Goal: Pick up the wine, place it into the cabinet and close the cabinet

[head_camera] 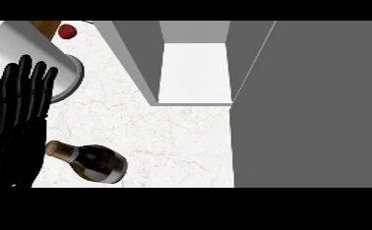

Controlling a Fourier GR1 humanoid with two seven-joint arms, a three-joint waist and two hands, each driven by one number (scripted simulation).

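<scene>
Wine bottle: the wine bottle (91, 162) stands on the white worktop (174, 135) at about 7 o'clock in the view. We look down on its top, and its neck points toward 10 o'clock.
Left hand: the left hand (25, 101) is at 9 o'clock, flat and wide open, fingers pointing up to 12. It holds nothing. It sits just beside the bottle neck, and I cannot tell if it touches it.
Right hand: it does not show at all.
Cabinet: the cabinet (195, 71) is at 12 o'clock, with its white inside showing. Its big grey door (305, 106) is swung out at 3 o'clock.
Other things: a grey round pot (65, 79) is at 10 o'clock, partly behind the fingers, and a small red thing (67, 31) is at 11.
What could go wrong: the bottle is tall and thin, so a bump from the open hand could tip it and make it roll. The hand could also knock the pot. On the way in, the bottle might hit the cabinet's grey wall (134, 62).
</scene>
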